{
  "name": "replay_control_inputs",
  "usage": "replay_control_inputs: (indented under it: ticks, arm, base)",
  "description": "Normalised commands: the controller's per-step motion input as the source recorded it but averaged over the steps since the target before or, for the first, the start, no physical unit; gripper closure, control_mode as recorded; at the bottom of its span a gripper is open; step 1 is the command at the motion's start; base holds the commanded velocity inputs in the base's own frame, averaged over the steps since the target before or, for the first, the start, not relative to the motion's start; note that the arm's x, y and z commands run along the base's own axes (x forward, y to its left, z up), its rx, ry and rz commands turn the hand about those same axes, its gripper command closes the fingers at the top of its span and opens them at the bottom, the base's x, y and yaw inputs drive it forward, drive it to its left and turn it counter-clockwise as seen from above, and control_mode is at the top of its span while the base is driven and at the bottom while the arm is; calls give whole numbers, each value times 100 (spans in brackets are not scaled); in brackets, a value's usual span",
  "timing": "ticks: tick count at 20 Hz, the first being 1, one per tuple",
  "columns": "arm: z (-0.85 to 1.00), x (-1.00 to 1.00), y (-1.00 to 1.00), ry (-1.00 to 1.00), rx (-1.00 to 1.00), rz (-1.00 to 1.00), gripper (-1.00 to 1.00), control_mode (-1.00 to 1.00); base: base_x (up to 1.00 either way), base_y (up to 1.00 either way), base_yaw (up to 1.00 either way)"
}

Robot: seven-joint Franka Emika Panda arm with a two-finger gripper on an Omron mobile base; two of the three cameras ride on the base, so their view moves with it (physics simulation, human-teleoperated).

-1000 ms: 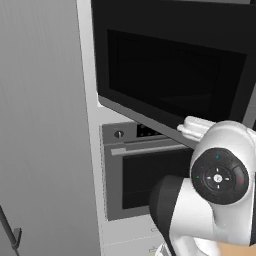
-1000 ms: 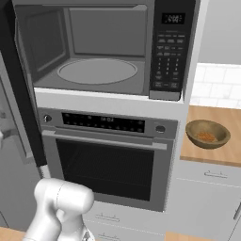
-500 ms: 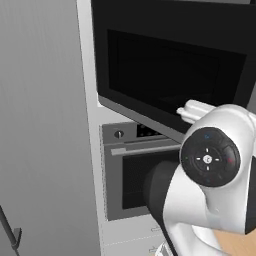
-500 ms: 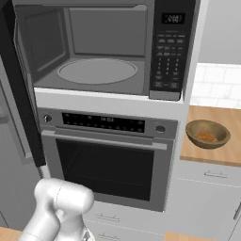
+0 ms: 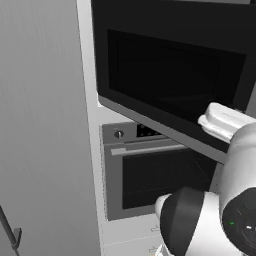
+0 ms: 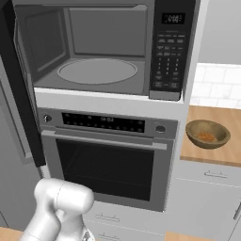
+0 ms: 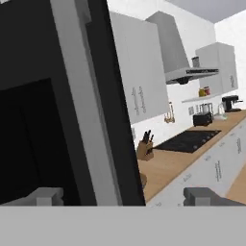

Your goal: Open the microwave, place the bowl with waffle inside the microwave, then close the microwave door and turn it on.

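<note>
Door is open, bowl comes next

The microwave door [image 5: 170, 95] stands swung wide open to the left, and the arm has shifted a bit in the last second while the door stayed put. The microwave [image 6: 101, 52] shows its round plate inside, with nothing on it. The gripper [image 7: 122, 194] has its jaws spread wide and holds nothing, with the door edge right in front of it. The bowl with waffle [image 6: 207, 133] sits on the wooden counter [image 6: 221, 150] to the right, well apart from the microwave. The oven [image 6: 106, 160] is below, and white cupboards and a dark stove top run along the far wall
</note>
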Motion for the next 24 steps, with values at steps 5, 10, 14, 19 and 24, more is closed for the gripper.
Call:
replay_control_inputs:
  ticks: [5,10,14,19,24]
  arm:
    - [11,-20,-51,-9,14,28,-100,-100]
    - [1,0,-92,1,45,38,-100,-100]
    - [0,4,-94,10,58,27,-100,-100]
    - [-16,22,-32,10,37,63,-100,-100]
    - [-45,100,4,23,31,47,-100,-100]
  base:
    - [0,0,0]
    - [0,0,0]
    - [0,0,0]
    - [0,0,0]
    - [0,0,0]
